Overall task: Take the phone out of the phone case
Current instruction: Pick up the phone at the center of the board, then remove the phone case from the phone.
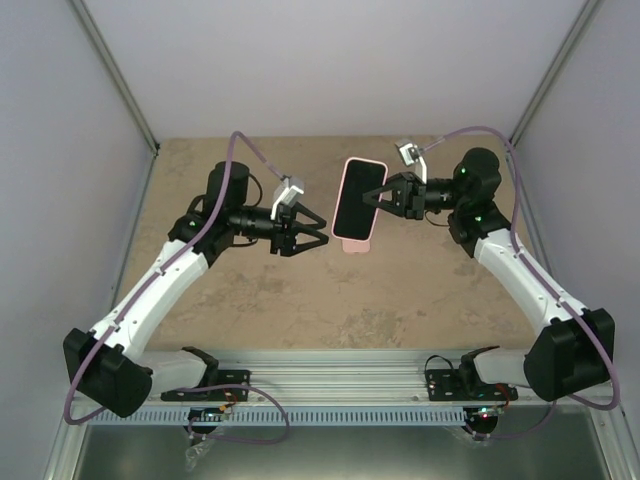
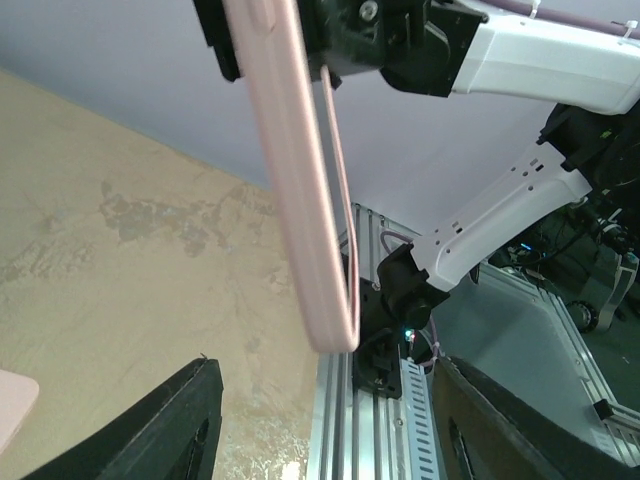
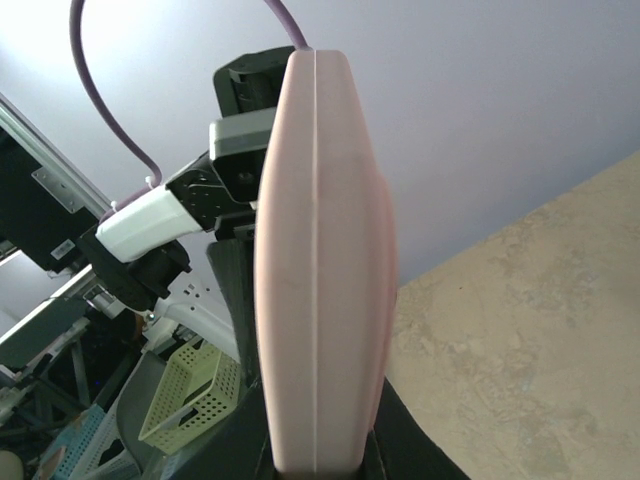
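The phone (image 1: 358, 198), black screen up, sits in its pink case (image 1: 349, 166) and is held in the air over the middle of the table. My right gripper (image 1: 381, 196) is shut on the case's right edge. In the right wrist view the case's pink edge (image 3: 320, 250) stands upright out of my right gripper (image 3: 322, 462) and fills the middle. My left gripper (image 1: 322, 232) is open and empty, just left of the phone's lower end. In the left wrist view the case's edge (image 2: 300, 200) hangs above my open left gripper (image 2: 325, 400), apart from both fingers.
A small pink piece (image 1: 353, 245) lies on the tan table (image 1: 300, 300) under the phone's near end; a corner of it shows in the left wrist view (image 2: 12, 400). The aluminium rail (image 1: 330, 385) runs along the near edge. Walls enclose the sides and back.
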You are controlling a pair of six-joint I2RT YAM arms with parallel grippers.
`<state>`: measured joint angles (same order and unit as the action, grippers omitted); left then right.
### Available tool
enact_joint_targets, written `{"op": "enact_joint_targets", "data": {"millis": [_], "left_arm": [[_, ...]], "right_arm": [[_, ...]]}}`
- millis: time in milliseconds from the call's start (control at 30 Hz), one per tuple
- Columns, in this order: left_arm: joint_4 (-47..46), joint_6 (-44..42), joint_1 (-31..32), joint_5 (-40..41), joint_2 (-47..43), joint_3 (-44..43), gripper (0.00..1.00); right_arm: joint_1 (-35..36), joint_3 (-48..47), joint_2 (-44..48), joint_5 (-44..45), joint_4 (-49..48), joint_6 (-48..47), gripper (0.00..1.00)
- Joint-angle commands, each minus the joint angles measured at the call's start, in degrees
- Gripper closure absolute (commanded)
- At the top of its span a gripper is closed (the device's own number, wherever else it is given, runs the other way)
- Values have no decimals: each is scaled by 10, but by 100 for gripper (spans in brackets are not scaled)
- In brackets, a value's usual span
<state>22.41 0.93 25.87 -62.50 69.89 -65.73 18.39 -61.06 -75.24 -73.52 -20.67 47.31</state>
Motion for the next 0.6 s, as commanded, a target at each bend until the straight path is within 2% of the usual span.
{"op": "enact_joint_targets", "data": {"millis": [0,200,567], "left_arm": [[-5,-25,0,-9,-18,21,41],[-36,15,0,20,-19,26,48],[-85,66,1,17,-6,26,49]], "right_arm": [[-1,1,25,-5,-33,3,100],[1,-3,16,5,-48,29,99],[5,-4,8,10,-69,51,99]]}}
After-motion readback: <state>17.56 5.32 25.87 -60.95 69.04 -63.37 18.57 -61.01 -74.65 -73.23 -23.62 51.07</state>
